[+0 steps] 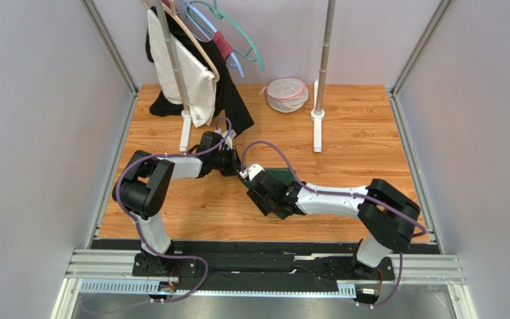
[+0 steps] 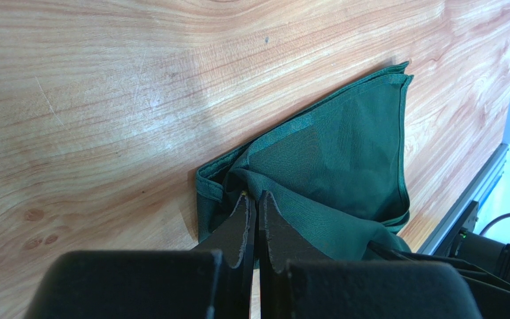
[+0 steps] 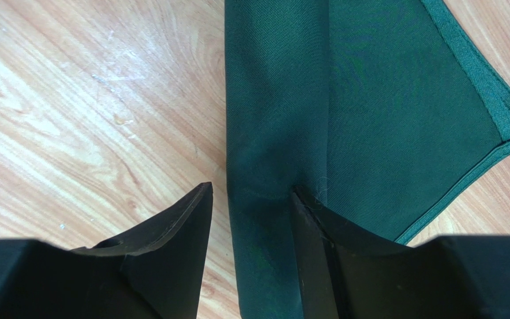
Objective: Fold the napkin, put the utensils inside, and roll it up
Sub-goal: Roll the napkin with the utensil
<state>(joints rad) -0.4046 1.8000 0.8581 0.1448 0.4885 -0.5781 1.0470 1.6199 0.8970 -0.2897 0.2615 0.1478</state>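
Observation:
The dark green napkin (image 1: 281, 175) lies folded on the wooden table between my two arms. In the left wrist view the napkin (image 2: 344, 153) is a folded shape with hemmed edges, bunched near my fingers. My left gripper (image 2: 254, 197) is shut, pinching a raised fold of the cloth; it also shows in the top view (image 1: 238, 171). In the right wrist view the napkin (image 3: 397, 100) has a long folded or rolled edge running toward me. My right gripper (image 3: 251, 193) is open and straddles that edge, its right finger (image 3: 317, 226) resting on the cloth. The fork is out of view.
A clothes rack (image 1: 184, 100) with garments and hangers stands at the back left. A second pole stand (image 1: 317, 113) and a white and pink mesh bowl (image 1: 286, 94) are at the back. A metal rail (image 1: 264, 266) runs along the near edge.

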